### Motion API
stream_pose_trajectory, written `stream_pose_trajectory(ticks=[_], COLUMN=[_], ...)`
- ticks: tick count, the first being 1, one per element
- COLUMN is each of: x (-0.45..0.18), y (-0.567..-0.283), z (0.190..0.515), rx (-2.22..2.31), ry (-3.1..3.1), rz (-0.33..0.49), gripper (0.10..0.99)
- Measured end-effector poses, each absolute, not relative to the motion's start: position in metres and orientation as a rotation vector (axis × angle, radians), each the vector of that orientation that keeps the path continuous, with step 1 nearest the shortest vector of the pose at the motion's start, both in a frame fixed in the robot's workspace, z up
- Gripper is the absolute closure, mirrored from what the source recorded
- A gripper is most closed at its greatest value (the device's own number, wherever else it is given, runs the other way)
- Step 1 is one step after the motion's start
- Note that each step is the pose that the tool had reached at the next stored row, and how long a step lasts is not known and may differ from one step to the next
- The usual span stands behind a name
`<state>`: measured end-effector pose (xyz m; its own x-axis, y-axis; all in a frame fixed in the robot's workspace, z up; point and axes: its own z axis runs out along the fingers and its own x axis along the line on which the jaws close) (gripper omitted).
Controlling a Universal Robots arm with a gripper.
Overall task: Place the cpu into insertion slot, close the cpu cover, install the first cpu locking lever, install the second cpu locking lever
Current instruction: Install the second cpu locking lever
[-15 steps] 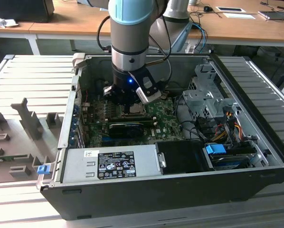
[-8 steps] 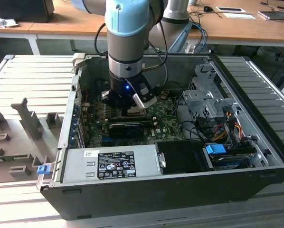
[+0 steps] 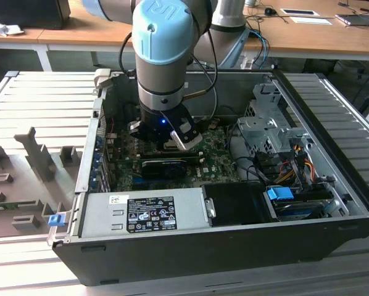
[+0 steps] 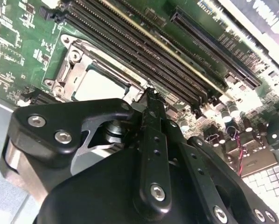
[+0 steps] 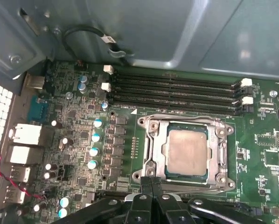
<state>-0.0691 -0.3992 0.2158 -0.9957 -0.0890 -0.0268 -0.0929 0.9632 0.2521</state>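
The cpu (image 5: 187, 150) lies flat in the insertion slot (image 5: 151, 125) on the green motherboard, its pale metal top showing through the window of the cpu cover (image 5: 159, 154), which lies down around it. In both wrist views my gripper (image 5: 151, 183) has its two black fingers pressed together at the socket's edge near one corner, with nothing visible between them. The second wrist view looks along one finger (image 4: 151, 121) toward the cpu (image 4: 100, 86). From the exterior view my gripper (image 3: 166, 143) is low inside the open computer case. I cannot tell how the locking levers stand.
Long black memory slots (image 5: 177, 91) run beside the socket. A row of capacitors (image 5: 95, 137) stands on its other side. In the case, a grey power supply (image 3: 141, 213), a black expansion card (image 3: 166, 165) and a drive cage (image 3: 268, 126) surround the arm.
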Motion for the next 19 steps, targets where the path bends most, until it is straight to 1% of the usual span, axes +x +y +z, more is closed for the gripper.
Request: stream_pose_trajectory(ticks=[10, 19], x=[-0.076, -0.081], y=[-0.404, -0.405], z=[0.208, 0.199], rx=[-0.143, -0.144], ry=[3.088, 3.072], rz=[0.421, 0.484], gripper=[0.980, 0.980])
